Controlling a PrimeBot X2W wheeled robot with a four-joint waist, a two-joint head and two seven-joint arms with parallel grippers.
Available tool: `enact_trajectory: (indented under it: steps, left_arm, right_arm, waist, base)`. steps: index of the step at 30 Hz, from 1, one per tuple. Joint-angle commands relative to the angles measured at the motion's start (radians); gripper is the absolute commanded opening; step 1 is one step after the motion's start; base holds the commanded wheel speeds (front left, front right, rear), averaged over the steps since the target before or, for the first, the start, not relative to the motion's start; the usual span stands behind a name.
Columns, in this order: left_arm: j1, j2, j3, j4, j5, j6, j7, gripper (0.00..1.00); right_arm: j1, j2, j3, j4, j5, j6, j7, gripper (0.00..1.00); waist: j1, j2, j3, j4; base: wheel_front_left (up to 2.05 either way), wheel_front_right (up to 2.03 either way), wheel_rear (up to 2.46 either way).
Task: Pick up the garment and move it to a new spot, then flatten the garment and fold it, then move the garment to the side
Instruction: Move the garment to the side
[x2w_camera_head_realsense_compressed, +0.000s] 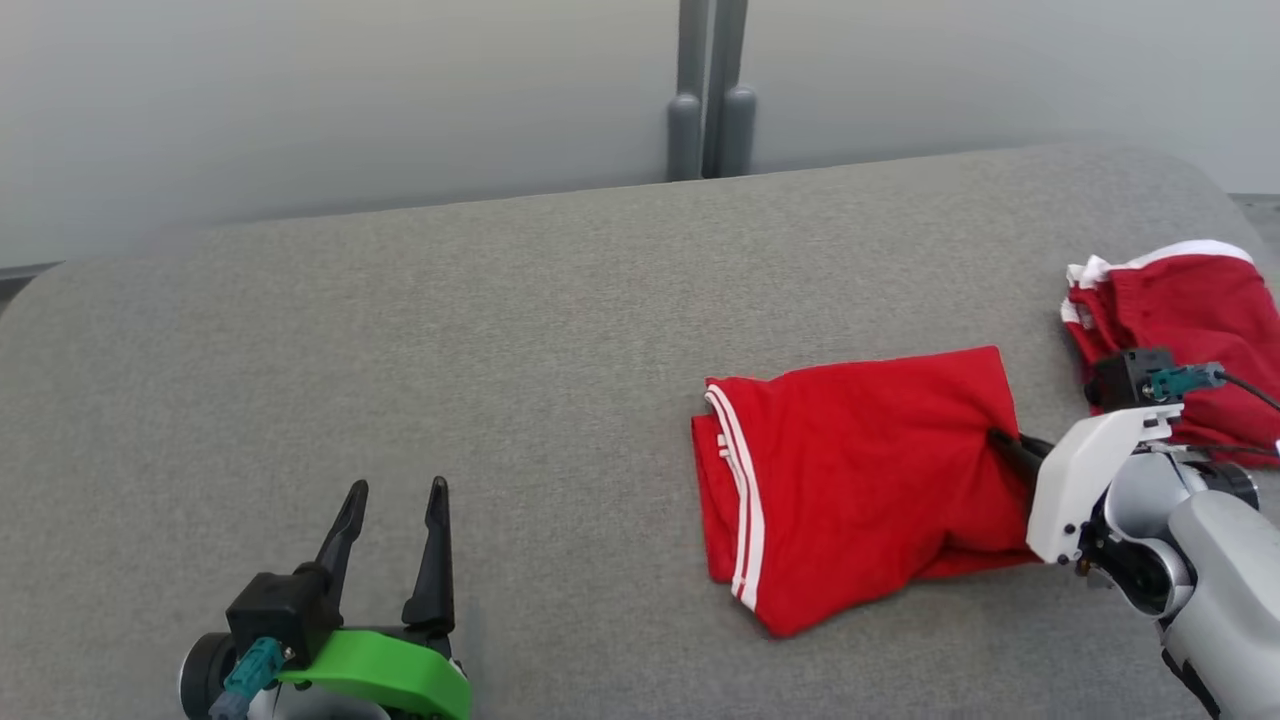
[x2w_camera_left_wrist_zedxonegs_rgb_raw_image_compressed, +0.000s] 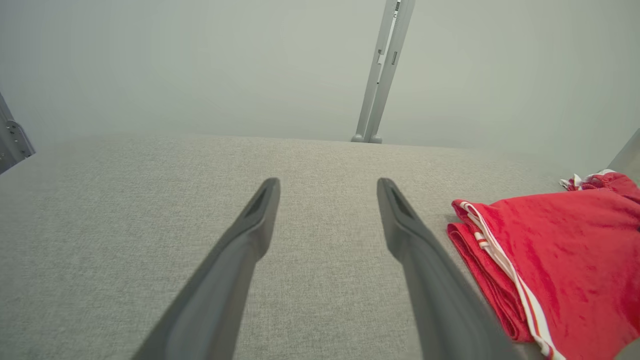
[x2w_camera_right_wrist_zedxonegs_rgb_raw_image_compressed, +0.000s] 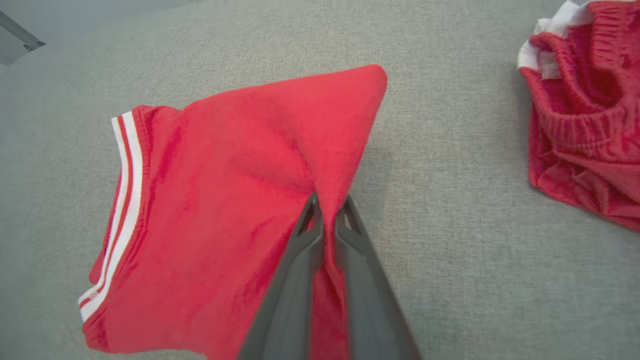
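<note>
A folded red garment lies right of centre on the grey cloth-covered table, towards its near side. It forms a rough rectangle, with its stacked layers showing along the left edge, where two white stripes run from far to near. The cloth is lightly creased and puckers into a ridge at its right edge, where the right gripper has its jaws clamped together on a pinch of the fabric. Seen from the right wrist, the garment rises in a small peak between the two dark fingers, and its far right corner stands out as a rounded point.

At the near left of the table, the left gripper hovers with its jaws wide apart and nothing between them, well clear of the cloth.

There are two red garments on the table. The second garment is crumpled, with white trim and a gathered elastic waistband, and sits at the far right edge, apart from the folded one. There are two grippers and one table. A pair of grey upright posts stands side by side behind the far edge.
</note>
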Motion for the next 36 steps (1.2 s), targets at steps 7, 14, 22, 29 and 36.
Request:
enact_trajectory:
  steps: [7, 14, 22, 29, 36]
  left_arm:
    - [-0.022, -0.004, 0.0, 0.004, 0.017, -0.005, -0.004, 1.0]
    - [-0.043, -0.006, -0.008, 0.016, 0.022, -0.01, -0.004, 1.0]
    - [-0.05, -0.011, -0.015, 0.035, 0.019, -0.016, -0.005, 1.0]
    - [-0.028, -0.018, -0.009, 0.04, 0.011, -0.014, -0.006, 1.0]
    - [-0.02, -0.018, 0.001, 0.035, 0.012, -0.012, -0.008, 1.0]
  right_arm:
    - [-0.012, -0.029, -0.07, -0.056, -0.061, -0.001, 0.045, 0.0]
    - [-0.004, -0.002, -0.118, -0.087, -0.1, -0.001, 0.056, 0.0]
    - [0.0, 0.026, -0.155, -0.106, -0.14, -0.001, 0.065, 0.0]
    - [-0.032, 0.031, -0.184, -0.131, -0.181, -0.001, 0.094, 0.0]
    - [-0.118, 0.042, -0.195, -0.156, -0.219, -0.001, 0.145, 0.0]
  waist:
    - [0.0, -0.0001, 0.012, -0.199]
    - [0.0, -0.0001, 0.036, -0.236]
    - [0.0, -0.0001, 0.032, -0.21]
    - [0.0, -0.0001, 0.004, -0.174]
    - [0.0, -0.0001, 0.002, -0.158]
  base:
    - [0.0, 0.0, 0.0]
    - [0.0, 0.0, 0.0]
    - [0.0, 0.0, 0.0]
    - [0.0, 0.0, 0.0]
    - [0.0, 0.0, 0.0]
